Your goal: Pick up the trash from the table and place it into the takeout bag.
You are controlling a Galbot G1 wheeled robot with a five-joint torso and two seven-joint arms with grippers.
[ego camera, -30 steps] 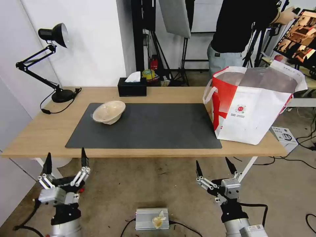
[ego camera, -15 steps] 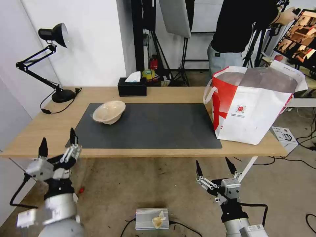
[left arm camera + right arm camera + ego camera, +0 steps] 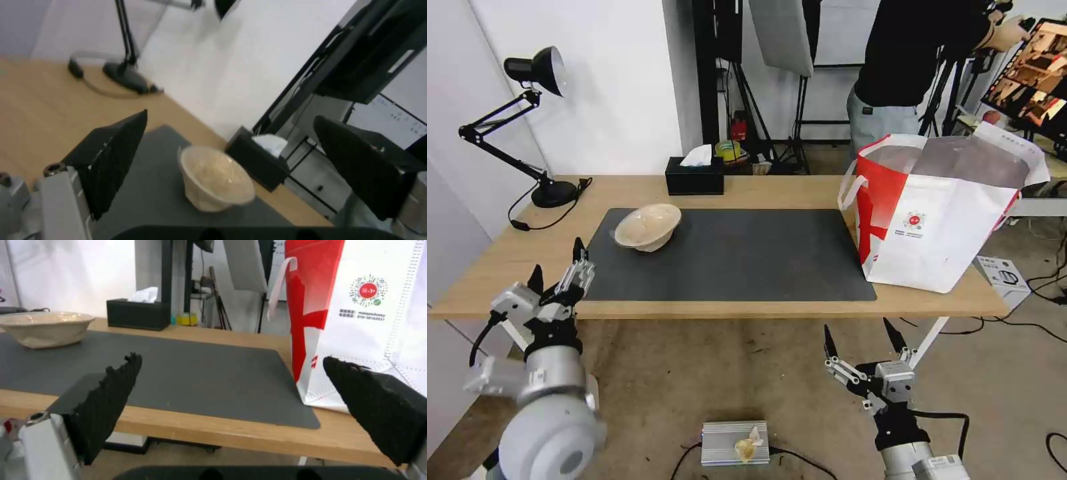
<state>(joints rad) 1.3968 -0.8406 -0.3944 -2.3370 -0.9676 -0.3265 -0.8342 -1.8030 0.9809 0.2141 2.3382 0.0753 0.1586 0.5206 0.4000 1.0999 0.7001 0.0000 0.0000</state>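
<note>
At the far left of the worktop (image 3: 747, 190) stands a black desk lamp (image 3: 527, 120), its base near the back corner. In front of it, at the near left edge, the left gripper (image 3: 557, 267) is raised well above the tabletop, its two black fingers spread wide with nothing between them. In the left wrist view the same gripper (image 3: 231, 160) frames the paper bowl (image 3: 216, 178) between its open fingers, well apart from it.

The paper bowl (image 3: 648, 227), beige and shallow, sits on the back left corner of the dark grey mat (image 3: 727, 257), upright on its base. Behind the mat, near the far edge of the worktop, is a black tissue box (image 3: 695, 176) with a white tissue poking out.

Further right, the takeout bag (image 3: 940, 213) stands upright on the right end of the worktop, mouth open and silver lining showing, its lower left corner just touching the mat's right edge. It is red and white with a small round red logo on the front.

In front of the worktop's near edge, over the floor, the right gripper (image 3: 864, 340) is held level above tabletop height with its fingers apart and empty. In the right wrist view this gripper (image 3: 231, 396) points toward the mat and the bag (image 3: 360, 316).

On the floor between the arms lies a small silver box (image 3: 735, 443).
</note>
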